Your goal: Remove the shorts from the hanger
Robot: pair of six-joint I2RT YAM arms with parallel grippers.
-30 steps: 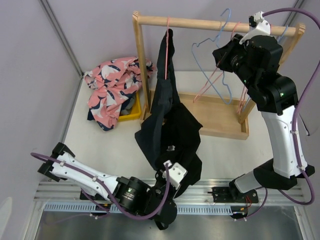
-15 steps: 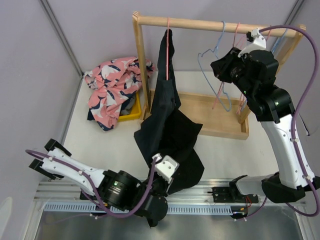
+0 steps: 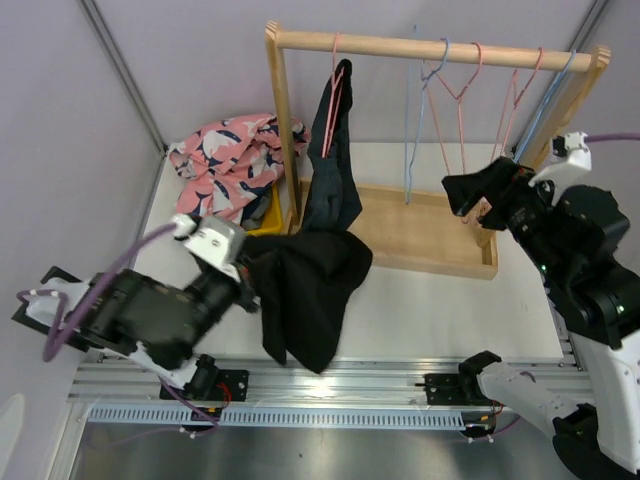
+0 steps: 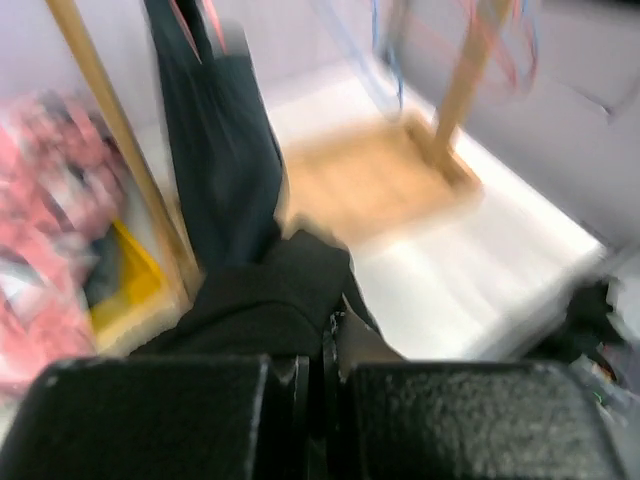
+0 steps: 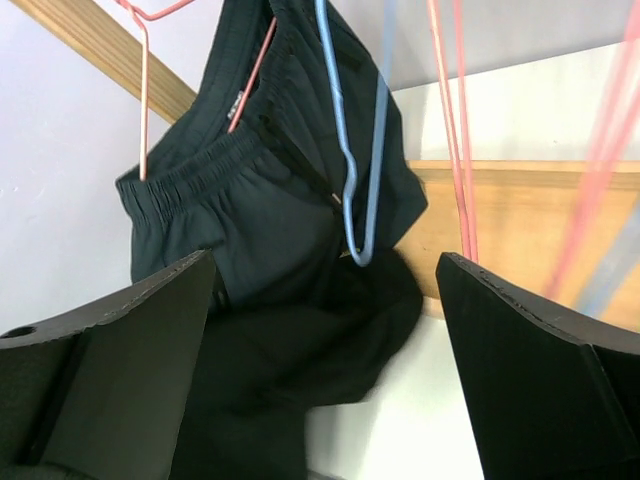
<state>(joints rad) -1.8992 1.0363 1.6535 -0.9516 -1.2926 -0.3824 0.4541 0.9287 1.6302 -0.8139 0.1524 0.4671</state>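
Note:
Black shorts point(image 3: 305, 300) hang in the air in front of the rack. My left gripper point(image 3: 247, 277) is shut on their left edge. In the left wrist view the fingertips point(image 4: 325, 365) pinch the black fabric point(image 4: 265, 300). A dark charcoal pair point(image 3: 333, 160) still hangs on the pink hanger point(image 3: 334, 70) at the rail's left end. My right gripper point(image 3: 458, 190) is open and holds nothing, high beside the rack's right side. Between its wide fingers point(image 5: 100, 340) the right wrist view shows the hanging pair point(image 5: 250, 190) and the black shorts point(image 5: 290, 390) below.
A wooden rack point(image 3: 420, 47) stands at the back on a wooden base point(image 3: 425, 235). Several empty blue and pink hangers point(image 3: 462, 85) hang on its right half. Pink patterned shorts point(image 3: 225, 170) are piled on a yellow bin point(image 3: 268, 222) at the left.
My left arm swung from the front centre to the left, dragging the black shorts up and leftward. The right gripper opened and dropped from the rail; the hangers now hang straight.

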